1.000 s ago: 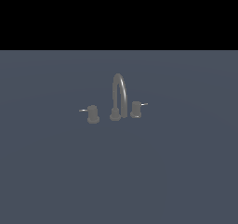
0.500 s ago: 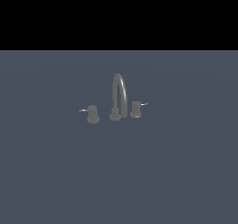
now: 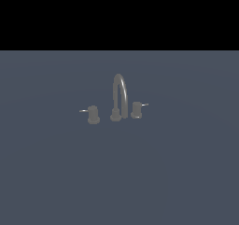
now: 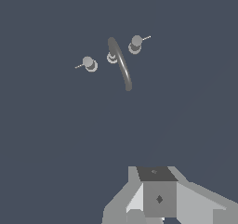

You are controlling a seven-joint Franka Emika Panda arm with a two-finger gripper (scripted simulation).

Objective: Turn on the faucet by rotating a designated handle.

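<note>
**user1:** Nothing has moved since the earlier frames as far as I can see. The faucet [image 3: 119, 100] sits in the same spot on the grey surface [image 3: 56, 172], and both lever pins point the same way as before.

**user2:** Agreed. So where's the task at? Looks like square one to me.

**user1:** Pretty much. The handle [image 3: 136, 109] is the smaller knob with the pale bottom rim, just beside the gooseneck spout [image 3: 119, 91] on the exterior view's right. Its pin sticks out away from the spout. The darker twin knob [image 3: 93, 115] is on the other side of the spout.

**user2:** And the arm? I don't see it in the exterior view at all.

**user1:** Only the wrist view shows it. The gripper [image 4: 158, 197] is just a grey block at the frame's edge, well apart from the handle [image 4: 135, 43]. The fingertips are out of frame, so I can't tell if the claw is spread or closed.

**user2:** So nothing's touched, nothing's turned.

**user1:** Yep. My guess is the whole job is left: approach, get on that pin or knob, then rotate.
</note>
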